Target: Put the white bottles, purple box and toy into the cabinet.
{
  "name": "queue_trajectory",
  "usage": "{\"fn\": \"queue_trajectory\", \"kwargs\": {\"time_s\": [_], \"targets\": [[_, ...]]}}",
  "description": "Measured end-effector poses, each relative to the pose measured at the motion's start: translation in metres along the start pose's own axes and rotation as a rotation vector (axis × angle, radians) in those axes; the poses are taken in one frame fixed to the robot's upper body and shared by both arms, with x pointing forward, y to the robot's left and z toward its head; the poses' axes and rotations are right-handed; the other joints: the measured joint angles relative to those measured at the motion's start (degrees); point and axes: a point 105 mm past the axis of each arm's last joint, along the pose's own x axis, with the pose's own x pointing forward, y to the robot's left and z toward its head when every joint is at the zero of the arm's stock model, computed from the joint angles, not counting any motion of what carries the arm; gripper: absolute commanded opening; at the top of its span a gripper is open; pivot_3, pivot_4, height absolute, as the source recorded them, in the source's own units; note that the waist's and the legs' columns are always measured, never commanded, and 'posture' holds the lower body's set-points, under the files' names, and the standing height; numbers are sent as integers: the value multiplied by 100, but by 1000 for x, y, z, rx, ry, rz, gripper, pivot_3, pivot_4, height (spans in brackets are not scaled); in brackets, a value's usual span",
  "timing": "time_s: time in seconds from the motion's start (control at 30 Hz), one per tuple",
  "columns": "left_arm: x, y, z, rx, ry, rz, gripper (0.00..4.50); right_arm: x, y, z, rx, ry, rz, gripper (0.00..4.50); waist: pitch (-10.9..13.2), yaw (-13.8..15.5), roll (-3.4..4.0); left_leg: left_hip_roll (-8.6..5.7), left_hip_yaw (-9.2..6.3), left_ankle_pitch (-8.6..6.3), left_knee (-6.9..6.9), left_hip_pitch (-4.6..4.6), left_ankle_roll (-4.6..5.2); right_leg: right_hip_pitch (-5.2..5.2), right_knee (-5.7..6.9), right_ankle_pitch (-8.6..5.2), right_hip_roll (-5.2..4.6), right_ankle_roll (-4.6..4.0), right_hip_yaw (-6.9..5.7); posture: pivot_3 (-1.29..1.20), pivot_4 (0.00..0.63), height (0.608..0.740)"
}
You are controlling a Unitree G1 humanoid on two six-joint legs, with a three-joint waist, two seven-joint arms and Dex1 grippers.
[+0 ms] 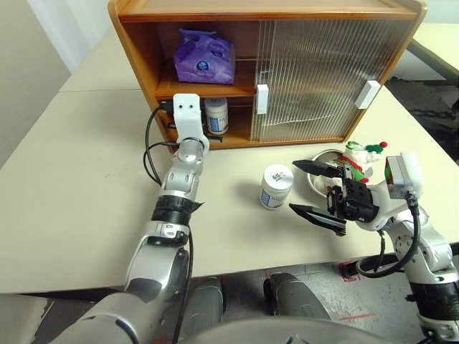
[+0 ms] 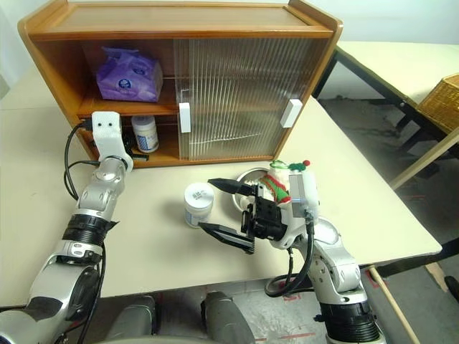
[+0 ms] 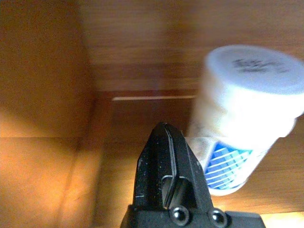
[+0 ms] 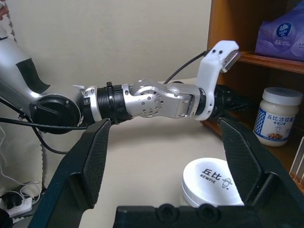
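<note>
Left gripper [image 3: 167, 156], jaws together, is nudging one white bottle [image 1: 216, 115] inside the cabinet [image 1: 136, 43] lower shelf, should push gently; right gripper [image 1: 319, 190], jaws apart, is flanking the second bottle [image 1: 276, 185] on the table [image 1: 72, 179].

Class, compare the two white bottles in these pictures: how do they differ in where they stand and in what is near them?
One white bottle stands on the lower shelf inside the cabinet; the other white bottle stands on the table, outside it. The shelf bottle has the shut left gripper beside it; the table bottle sits in front of the open right gripper, untouched. Both are upright, lidded and alike in size.
</note>
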Motion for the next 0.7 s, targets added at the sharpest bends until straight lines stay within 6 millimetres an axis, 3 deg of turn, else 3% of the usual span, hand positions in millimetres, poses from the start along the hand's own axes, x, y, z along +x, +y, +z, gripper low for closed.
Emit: {"fn": "queue_trajectory", "kwargs": {"time_s": [0.7], "targets": [[4,-21,-6,-25,25,-131,26,1,0,2,-10,-2,-12,4500,-1,-35,1,-6,17,-8,-3,-13,7,0,-3,-14,-4,-5,1,-172,71,740]]}}
